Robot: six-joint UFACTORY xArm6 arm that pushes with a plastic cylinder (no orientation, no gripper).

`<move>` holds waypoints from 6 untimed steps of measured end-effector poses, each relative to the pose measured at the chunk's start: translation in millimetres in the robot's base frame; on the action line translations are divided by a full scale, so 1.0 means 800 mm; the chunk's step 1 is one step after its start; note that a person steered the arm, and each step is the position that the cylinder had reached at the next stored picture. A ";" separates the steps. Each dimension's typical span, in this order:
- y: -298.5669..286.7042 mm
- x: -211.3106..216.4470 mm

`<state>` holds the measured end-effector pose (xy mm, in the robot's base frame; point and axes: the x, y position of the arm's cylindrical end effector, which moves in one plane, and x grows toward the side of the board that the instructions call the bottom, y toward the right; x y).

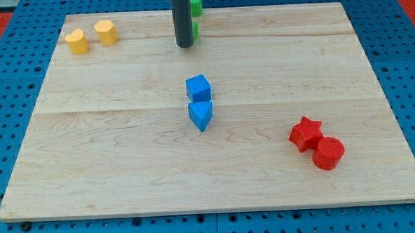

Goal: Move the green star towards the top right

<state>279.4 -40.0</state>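
Observation:
My tip is at the view's top centre, at the lower end of the dark rod. Two green blocks show just right of the rod, mostly hidden behind it: one at the board's top edge and one just below it. I cannot tell which is the star. My tip is right next to the lower green block, on its left.
Two yellow blocks sit at the top left. A blue cube and a blue triangular block sit touching at the centre. A red star and a red cylinder sit at the lower right. The wooden board lies on a blue pegboard.

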 end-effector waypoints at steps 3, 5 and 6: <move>-0.059 -0.051; 0.114 -0.063; 0.101 -0.032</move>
